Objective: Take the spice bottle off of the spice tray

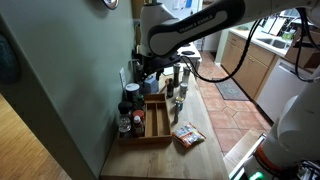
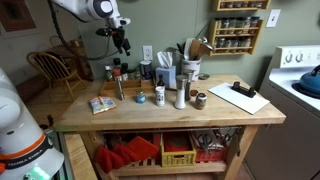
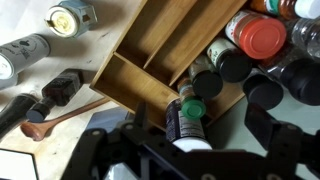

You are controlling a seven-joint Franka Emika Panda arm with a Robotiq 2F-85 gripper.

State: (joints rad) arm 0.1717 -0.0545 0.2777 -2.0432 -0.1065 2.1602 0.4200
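The light-brown wooden spice tray point(image 3: 150, 60) has empty long compartments at one side and several bottles crowded at the other; it also shows in an exterior view point(image 1: 160, 125). A dark-labelled spice bottle with a white lid point(image 3: 186, 118) stands upright at the tray's corner. My gripper point(image 3: 192, 128) hangs above it, fingers spread to either side with grey gaps between them and the bottle. In both exterior views the gripper point(image 1: 150, 72) point(image 2: 123, 45) is raised above the table near the wall.
A red-capped bottle point(image 3: 262, 38) and black-capped bottles point(image 3: 230, 65) stand in the tray. A wooden spoon point(image 3: 60, 112), a silver mill point(image 3: 25, 55) and a jar point(image 3: 70, 15) lie beside it. A spice packet point(image 2: 100, 104), utensil holder point(image 2: 190, 62) and clipboard point(image 2: 240, 97) are farther along.
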